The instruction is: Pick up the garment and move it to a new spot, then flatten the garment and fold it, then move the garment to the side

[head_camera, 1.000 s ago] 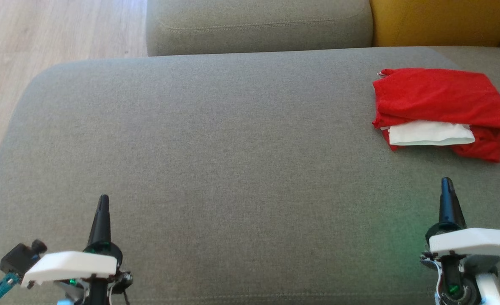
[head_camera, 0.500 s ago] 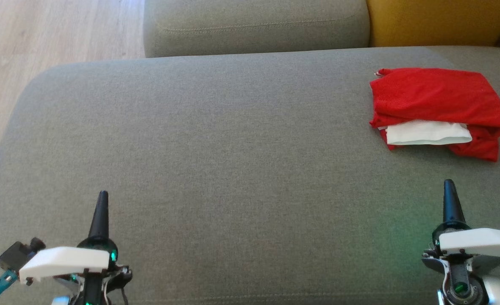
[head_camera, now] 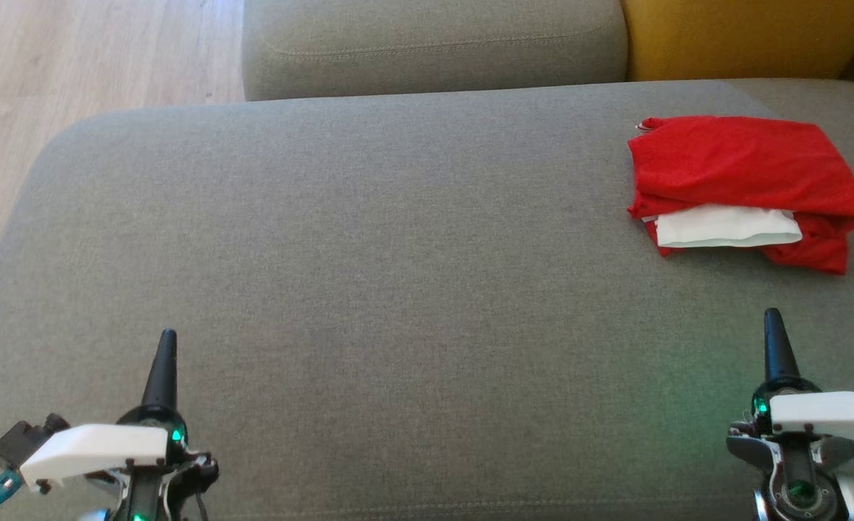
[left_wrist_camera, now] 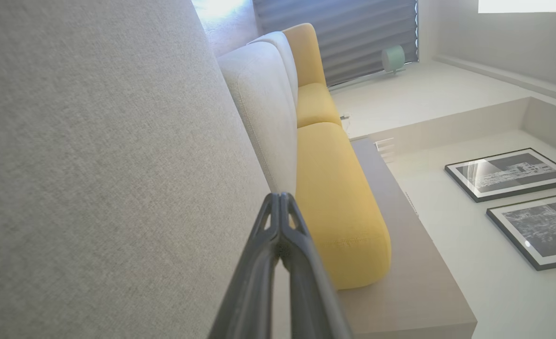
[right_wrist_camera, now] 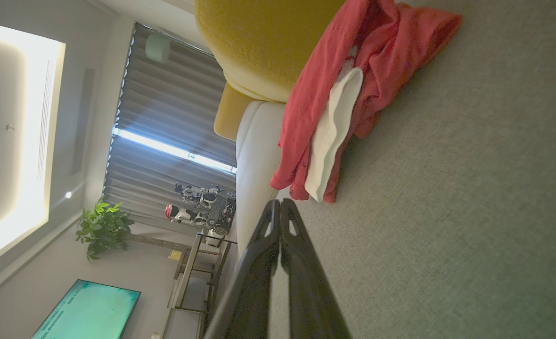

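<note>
Now the folded red garment (head_camera: 742, 163) lies by the seat's (head_camera: 398, 253) far right corner. Grey cushion stretches wide to its left edge. Left gripper (head_camera: 168, 335) and right gripper (head_camera: 772, 313) hover clenched, grasping nothing, near the front edge.

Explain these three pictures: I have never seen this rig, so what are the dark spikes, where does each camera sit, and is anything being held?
This is a wheeled robot with two arms. The wide picture comes from its head, looking down on a grey sofa seat. The two dark spikes at the bottom are its grippers, each a pair of long fingers pressed together: the left gripper and the right gripper. Neither holds anything. The other two pictures come from cameras on the wrists, looking along those fingers, so the room looks sideways. On the seat, far right, lies a red garment, folded, with a white part showing at its near edge. The right wrist view shows it ahead of the fingertips, untouched.
</note>
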Controlling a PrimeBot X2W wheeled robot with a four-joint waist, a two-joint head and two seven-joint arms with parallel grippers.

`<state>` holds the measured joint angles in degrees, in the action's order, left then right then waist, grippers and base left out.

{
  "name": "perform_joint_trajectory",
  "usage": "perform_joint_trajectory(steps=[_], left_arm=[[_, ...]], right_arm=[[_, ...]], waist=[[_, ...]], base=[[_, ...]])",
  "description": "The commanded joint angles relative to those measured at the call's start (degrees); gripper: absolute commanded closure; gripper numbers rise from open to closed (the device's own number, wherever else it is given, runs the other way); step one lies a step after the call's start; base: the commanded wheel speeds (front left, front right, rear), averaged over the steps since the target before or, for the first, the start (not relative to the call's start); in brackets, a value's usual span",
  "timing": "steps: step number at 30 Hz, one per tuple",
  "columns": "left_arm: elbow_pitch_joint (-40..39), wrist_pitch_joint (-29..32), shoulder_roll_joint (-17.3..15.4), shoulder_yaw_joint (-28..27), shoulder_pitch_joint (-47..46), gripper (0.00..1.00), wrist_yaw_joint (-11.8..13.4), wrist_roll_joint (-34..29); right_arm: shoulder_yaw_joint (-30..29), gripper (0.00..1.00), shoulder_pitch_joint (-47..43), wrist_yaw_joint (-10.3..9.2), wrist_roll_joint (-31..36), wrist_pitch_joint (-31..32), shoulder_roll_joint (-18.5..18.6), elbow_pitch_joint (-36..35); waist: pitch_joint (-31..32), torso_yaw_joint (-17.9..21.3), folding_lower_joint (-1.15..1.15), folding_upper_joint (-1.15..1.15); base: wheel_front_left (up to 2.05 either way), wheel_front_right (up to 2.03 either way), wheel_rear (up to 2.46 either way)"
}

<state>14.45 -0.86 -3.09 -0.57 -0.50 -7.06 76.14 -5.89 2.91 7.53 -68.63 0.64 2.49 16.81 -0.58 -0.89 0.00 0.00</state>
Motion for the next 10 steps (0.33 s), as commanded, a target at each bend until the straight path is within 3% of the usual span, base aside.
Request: perform_joint_trajectory(steps=[1, 10], left_arm=[[-1.68, 0.68, -0.91, -1.66, -3.75, 1.0, -0.32, 1.61], [-1.37, 2.05, -0.91, -2.35, -4.21, 1.0, -0.34, 5.57]], right_arm=[[0.67, 1.0, 2.98, -0.03, -2.3, 0.75, 0.31, -2.37], [0.34, 1.0, 3.06, -0.03, -7.65, 2.03, 0.33, -2.48]], waist=[[0.02, 0.05, 0.0, 0.0], [0.12, 0.26, 0.0, 0.0]], base=[[0.0, 0.0, 0.0], [0.0, 0.0, 0.0]])
